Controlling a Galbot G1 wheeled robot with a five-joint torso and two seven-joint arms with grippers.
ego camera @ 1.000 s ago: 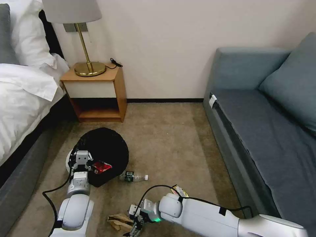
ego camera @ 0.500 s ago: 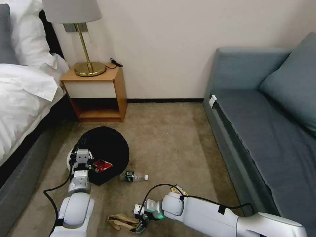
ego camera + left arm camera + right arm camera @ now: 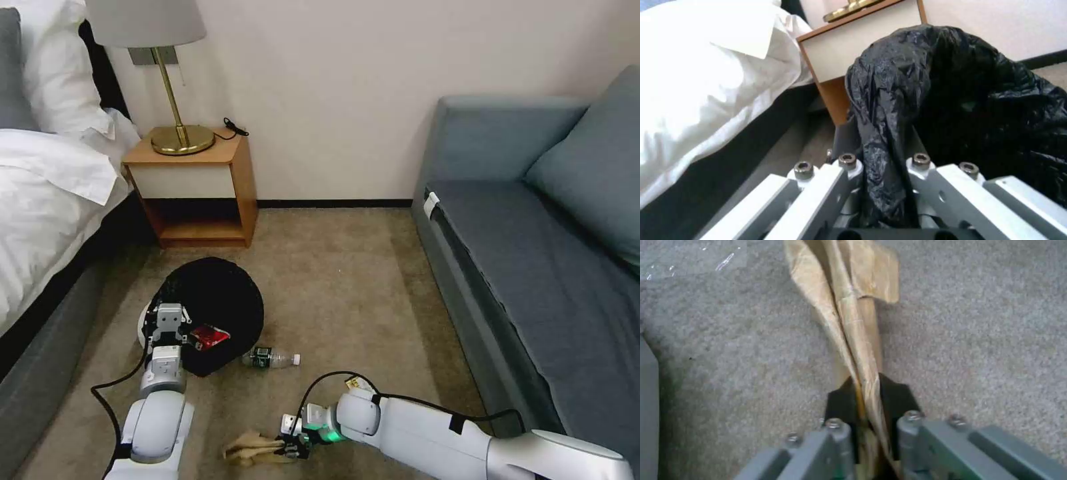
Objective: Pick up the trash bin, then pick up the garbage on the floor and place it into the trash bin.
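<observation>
My right gripper (image 3: 291,451) pinches the paper bag (image 3: 250,445) near the bin (image 3: 220,300), whose liner my left gripper (image 3: 882,186) clamps. Next I'd guess: carry the bag over the bin and drop it.

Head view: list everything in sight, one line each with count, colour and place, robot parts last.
bin: one, white with a black bag, on the carpet before the nightstand
carton: one, red and white, inside the bin
bottle: one, clear with a green label, on the carpet beside the bin
paper bag: one, brown, low over the carpet
wrapper: one, yellowish, behind the right arm
nightstand: one, wood and white, at the wall
lamp: one, brass, on the nightstand
bed: one, white linen, at left
sofa: one, grey-blue, at right
left pincer: one, shut on the bin's bag rim
right pincer: one, shut on the paper bag
</observation>
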